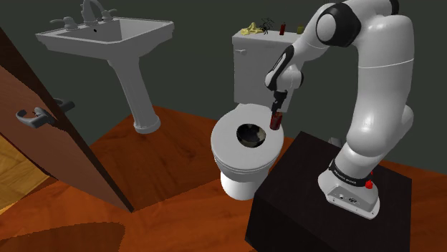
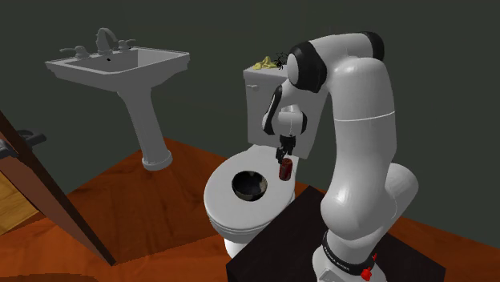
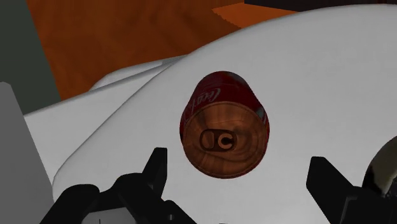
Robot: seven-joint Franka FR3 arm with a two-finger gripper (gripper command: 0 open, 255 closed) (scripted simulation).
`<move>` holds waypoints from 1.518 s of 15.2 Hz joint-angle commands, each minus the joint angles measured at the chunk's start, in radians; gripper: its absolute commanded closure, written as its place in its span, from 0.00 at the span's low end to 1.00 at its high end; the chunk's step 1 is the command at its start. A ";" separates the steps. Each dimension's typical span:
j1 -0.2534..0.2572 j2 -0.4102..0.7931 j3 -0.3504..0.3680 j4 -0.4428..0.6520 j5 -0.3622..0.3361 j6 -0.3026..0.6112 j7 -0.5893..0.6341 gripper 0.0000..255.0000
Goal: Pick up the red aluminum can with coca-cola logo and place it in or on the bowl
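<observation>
Wrist view shows the red cylindrical cola can [image 3: 224, 130] standing upright on the white toilet lid [image 3: 305, 76], directly beneath the black hand [image 3: 238, 167], whose spread fingers hang above it without touching; the dark bowl [image 1: 250, 134] sits just beside.

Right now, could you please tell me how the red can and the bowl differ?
The can is red, tall and narrow; the bowl is dark, low and wide. The can stands below the open claw, untouched; the bowl sits beside it, outside the claw. Both rest on the white toilet.
</observation>
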 commanded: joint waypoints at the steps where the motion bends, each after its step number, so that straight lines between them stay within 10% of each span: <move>1: -0.016 0.034 0.015 0.014 0.019 0.017 -0.016 0.00; 14: -0.047 0.107 0.055 0.035 0.059 0.070 -0.046 0.00; 15: -0.047 0.107 0.055 0.035 0.059 0.070 -0.046 1.00; 23: -0.047 0.106 0.055 0.034 0.058 0.069 -0.046 1.00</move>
